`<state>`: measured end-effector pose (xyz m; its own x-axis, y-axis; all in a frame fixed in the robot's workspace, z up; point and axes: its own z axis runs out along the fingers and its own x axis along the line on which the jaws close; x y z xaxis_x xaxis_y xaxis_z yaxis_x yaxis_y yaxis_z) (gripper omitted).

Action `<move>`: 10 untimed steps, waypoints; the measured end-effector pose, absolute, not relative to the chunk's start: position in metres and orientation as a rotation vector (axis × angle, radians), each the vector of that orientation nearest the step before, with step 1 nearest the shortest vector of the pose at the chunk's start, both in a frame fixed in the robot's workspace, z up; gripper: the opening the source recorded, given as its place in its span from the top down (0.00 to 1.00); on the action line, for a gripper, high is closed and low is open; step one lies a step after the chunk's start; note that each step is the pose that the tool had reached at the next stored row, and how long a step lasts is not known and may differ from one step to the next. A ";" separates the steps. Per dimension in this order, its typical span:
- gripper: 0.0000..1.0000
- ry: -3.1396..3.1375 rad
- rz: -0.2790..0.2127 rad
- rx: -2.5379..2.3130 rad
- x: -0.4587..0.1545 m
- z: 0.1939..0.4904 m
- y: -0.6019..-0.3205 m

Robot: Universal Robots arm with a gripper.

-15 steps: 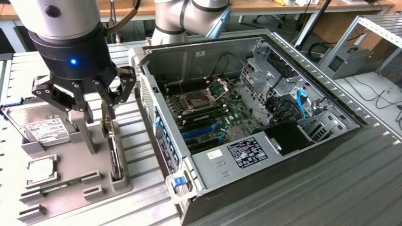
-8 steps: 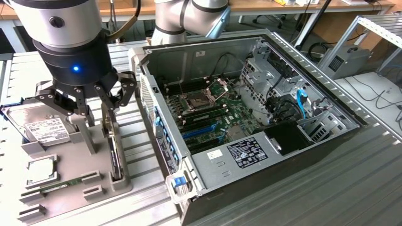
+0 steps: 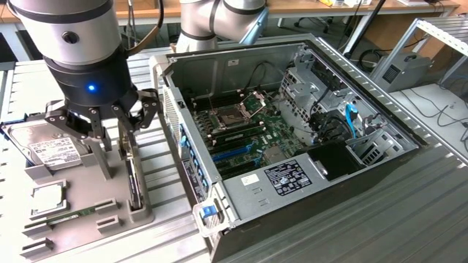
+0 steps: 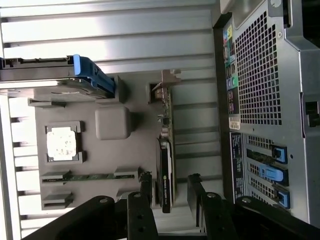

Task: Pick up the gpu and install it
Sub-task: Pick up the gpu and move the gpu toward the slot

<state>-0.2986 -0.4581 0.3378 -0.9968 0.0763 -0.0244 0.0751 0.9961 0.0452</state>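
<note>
The gpu [image 3: 133,175] [image 4: 165,165] stands on its long edge in a slot of the grey parts holder [image 3: 87,189] [image 4: 135,150], a thin dark card with its metal bracket [image 4: 163,86] at the far end. My gripper [image 3: 117,139] [image 4: 170,192] hangs low over the card's near end. Its black fingers [image 4: 146,189] stand open on either side of the card, with a gap to the card on each side and nothing held.
To the exterior view's right lies the open computer case [image 3: 380,164] [image 4: 270,100], its motherboard [image 3: 252,137] facing up. The holder also carries a hard drive [image 3: 51,149] [image 4: 45,75], a CPU [image 3: 47,197] [image 4: 62,142] and a green RAM stick [image 3: 73,215] [image 4: 90,176].
</note>
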 end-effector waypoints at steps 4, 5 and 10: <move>0.58 3.113 0.069 0.118 -0.299 0.331 -0.458; 0.58 3.113 0.069 0.118 -0.299 0.329 -0.458; 0.58 3.113 0.069 0.118 -0.299 0.317 -0.458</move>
<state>-0.2986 -0.4582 0.3174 -0.9968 0.0762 -0.0244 0.0751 0.9962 0.0452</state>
